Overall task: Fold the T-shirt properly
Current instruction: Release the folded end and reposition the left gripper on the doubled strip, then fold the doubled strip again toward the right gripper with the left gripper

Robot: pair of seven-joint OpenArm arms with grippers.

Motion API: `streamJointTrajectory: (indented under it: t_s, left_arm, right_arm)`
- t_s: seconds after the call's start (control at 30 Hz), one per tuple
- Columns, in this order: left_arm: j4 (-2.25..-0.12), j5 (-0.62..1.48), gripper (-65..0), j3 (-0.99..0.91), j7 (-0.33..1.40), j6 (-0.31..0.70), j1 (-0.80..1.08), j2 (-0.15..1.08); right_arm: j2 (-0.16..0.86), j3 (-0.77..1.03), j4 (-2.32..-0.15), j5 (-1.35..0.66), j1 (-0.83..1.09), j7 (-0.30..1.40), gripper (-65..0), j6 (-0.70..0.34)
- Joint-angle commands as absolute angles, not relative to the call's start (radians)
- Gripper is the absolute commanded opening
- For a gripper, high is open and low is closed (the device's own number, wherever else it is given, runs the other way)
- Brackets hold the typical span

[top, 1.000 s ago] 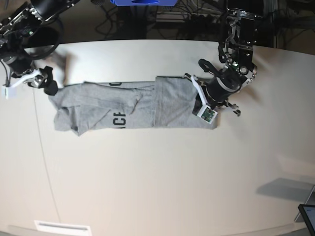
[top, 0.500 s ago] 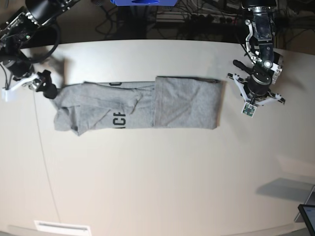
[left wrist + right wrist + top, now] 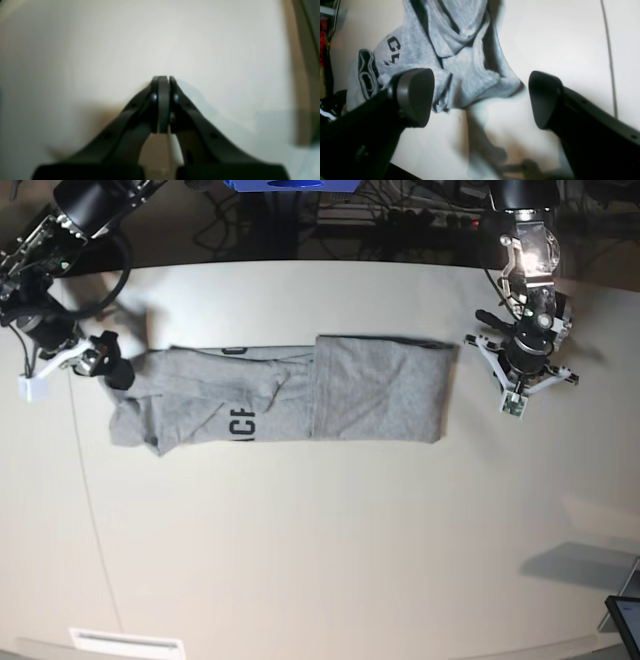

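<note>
On the pale table (image 3: 300,530) the T-shirt (image 3: 290,392) lies as a long soft band, light and limp, likely best pinched at the rumpled sleeve end, where the right pincer (image 3: 480,100) gapes wide, the left pincer (image 3: 163,82) closed empty.

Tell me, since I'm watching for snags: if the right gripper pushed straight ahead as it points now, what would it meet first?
Probably the T-shirt: its bunched grey end lies just ahead of the open right gripper, nearer one finger. Depth is unclear, so it might touch the table first.
</note>
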State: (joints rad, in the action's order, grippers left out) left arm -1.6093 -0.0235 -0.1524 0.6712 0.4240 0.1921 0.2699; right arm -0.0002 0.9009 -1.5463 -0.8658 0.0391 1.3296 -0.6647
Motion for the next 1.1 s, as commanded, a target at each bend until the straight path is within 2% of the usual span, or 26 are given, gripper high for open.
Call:
streamJointTrajectory:
  t_s: [0.0, 0.13, 0.33, 0.67, 1.07]
  left_arm:
    - [-1.604, 0.005, -65.0, -0.151, 0.688, 0.469, 0.189, 0.274]
    - [-1.600, 0.047, -65.0, -0.151, 0.691, 0.552, 0.179, 0.266]
    - [-1.603, 0.044, -65.0, -0.087, 0.691, 0.553, 0.170, 0.245]
    - [-1.606, 0.051, -65.0, -0.076, 0.693, 0.553, 0.157, 0.240]
    - [-1.600, 0.044, -65.0, 0.024, 0.693, 0.552, 0.139, 0.193]
  right_arm:
    - [0.012, 0.900, -1.558, -0.891, 0.028, 1.317, -9.4, -0.668]
    - [0.012, 0.900, -1.550, -0.891, 0.028, 1.320, -9.4, -0.667]
    - [0.012, 0.892, -1.443, -0.889, 0.015, 1.317, -9.4, -0.667]
    - [0.010, 0.792, -1.438, -0.889, 0.015, 1.313, -9.7, -0.667]
    - [0.007, 0.785, -1.434, -0.889, 0.013, 1.293, -10.2, -0.667]
